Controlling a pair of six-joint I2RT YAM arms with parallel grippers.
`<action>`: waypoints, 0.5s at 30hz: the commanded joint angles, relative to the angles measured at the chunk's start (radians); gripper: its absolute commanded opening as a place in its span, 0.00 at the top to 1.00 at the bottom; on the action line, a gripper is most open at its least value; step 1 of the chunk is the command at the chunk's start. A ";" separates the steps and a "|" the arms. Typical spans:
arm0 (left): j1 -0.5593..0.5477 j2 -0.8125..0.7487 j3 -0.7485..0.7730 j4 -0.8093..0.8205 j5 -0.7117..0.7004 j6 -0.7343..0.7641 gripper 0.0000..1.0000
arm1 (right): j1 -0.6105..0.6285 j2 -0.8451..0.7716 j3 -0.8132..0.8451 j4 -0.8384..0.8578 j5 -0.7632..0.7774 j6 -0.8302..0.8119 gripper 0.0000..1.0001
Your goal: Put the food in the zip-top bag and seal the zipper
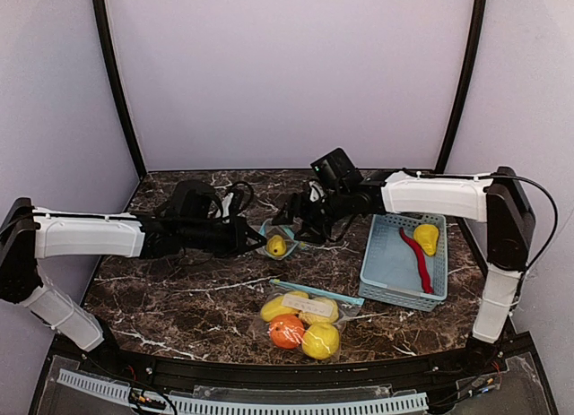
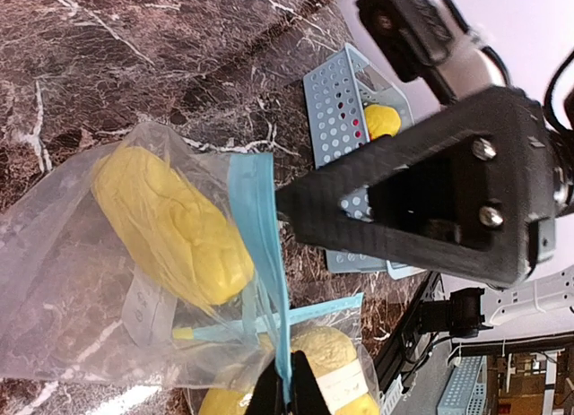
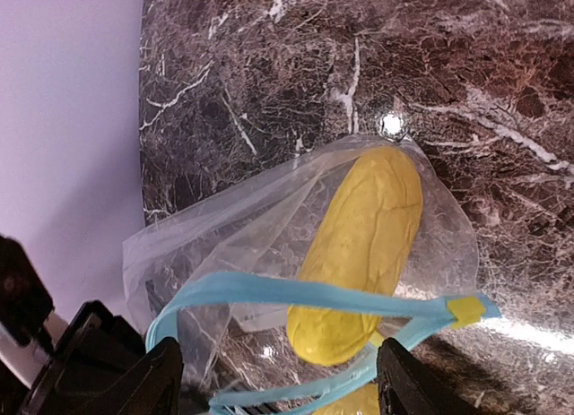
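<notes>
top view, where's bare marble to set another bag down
Widest bare patch: front left of the dark marble table, between the left arm and the filled clear zip-top bag. A smaller one lies in front of the pale blue slatted basket. The centre is crowded: the right arm meets the left over the open clear bag.

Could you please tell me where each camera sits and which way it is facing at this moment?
Top external: above and behind the bases, looking down on the table; both arms show.
Left wrist: on the left arm, facing the basket; left gripper pinches the small bag's zipper.
Right wrist: on the right arm, looking down into that bag; right gripper stands open.
Shared: all three see the small bag's yellow fruit.
</notes>
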 commanded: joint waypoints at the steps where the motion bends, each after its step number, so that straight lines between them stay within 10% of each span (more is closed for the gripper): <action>1: 0.030 -0.024 -0.011 0.031 -0.043 -0.062 0.99 | -0.006 -0.090 0.029 -0.123 0.036 -0.167 0.29; 15: 0.070 -0.023 0.004 -0.022 -0.027 -0.045 0.99 | -0.013 -0.030 0.103 -0.306 0.159 -0.603 0.33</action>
